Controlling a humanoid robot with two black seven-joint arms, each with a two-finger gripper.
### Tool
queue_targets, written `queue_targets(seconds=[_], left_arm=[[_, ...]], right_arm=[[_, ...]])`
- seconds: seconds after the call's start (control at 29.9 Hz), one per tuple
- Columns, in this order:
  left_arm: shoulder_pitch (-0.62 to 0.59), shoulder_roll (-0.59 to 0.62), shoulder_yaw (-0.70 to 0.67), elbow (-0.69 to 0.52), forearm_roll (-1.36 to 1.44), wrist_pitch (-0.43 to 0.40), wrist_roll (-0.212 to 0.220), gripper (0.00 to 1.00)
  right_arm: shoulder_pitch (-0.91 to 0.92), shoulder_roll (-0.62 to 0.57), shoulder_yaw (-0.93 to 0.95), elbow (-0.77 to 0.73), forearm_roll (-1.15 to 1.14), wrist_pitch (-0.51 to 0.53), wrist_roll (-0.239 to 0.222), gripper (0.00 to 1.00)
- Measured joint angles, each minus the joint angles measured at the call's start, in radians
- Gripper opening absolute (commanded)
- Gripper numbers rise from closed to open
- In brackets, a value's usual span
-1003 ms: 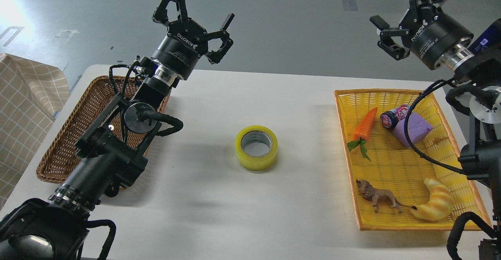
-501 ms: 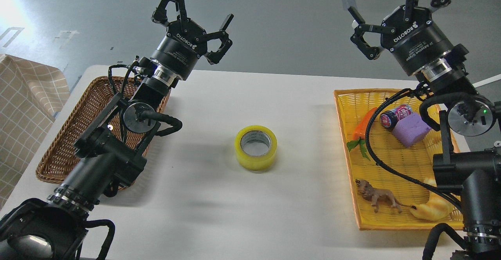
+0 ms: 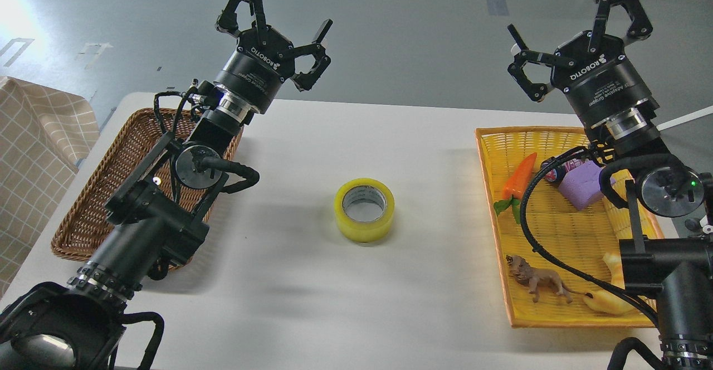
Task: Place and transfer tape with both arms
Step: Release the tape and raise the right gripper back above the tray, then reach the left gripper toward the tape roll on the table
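Tape (image 3: 364,209): one wide yellow roll with a grey-white core, lying flat with its hole upward near the middle of the white tabletop (image 3: 312,303). It stands well apart from both containers and touches nothing else.

Left pincer (image 3: 273,22): raised above the far left part of the tabletop, fingers spread wide, holding nothing. Its arm runs from the near left corner over the brown wicker basket (image 3: 89,214), which sits at the left edge.

Right pincer (image 3: 579,27): raised above the far right, beyond the far end of the yellow tray (image 3: 557,236), fingers spread wide, holding nothing. Its arm and a black cable cross the right side of the tray.

Yellow tray contents: an orange toy carrot (image 3: 521,176) with green leaves at the far left; a dark can (image 3: 557,169) just beside a purple block (image 3: 582,187), the two appearing to touch; a brown toy lion (image 3: 537,282) at the near left; a yellowish croissant toy (image 3: 610,297) at the near right, partly hidden by the arm.

A checked cloth (image 3: 33,158) shows at the far left edge, off the tabletop.
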Motion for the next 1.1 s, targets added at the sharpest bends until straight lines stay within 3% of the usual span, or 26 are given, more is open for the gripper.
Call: queue_targets(seconds=[0.5, 0.64, 0.8, 1.1], left_arm=[[-0.002, 0.003, 0.006, 0.006, 0.142, 0.000, -0.006, 0.98], [-0.005, -0.001, 0.005, -0.008, 0.321, 0.004, -0.046, 0.98], [-0.029, 0.008, 0.020, -0.039, 0.510, 0.075, -0.071, 0.98], [-0.046, 0.112, 0.142, -0.235, 1.015, 0.265, -0.074, 0.98]], right_arm=[[-0.003, 0.000, -0.019, 0.002, 0.000, 0.000, -0.002, 0.99], [-0.012, 0.000, -0.020, 0.005, 0.000, 0.000, -0.002, 0.99], [-0.028, 0.000, -0.020, 0.008, 0.000, 0.000, -0.002, 0.99], [-0.052, 0.000, -0.020, 0.009, 0.000, 0.000, -0.002, 0.99]])
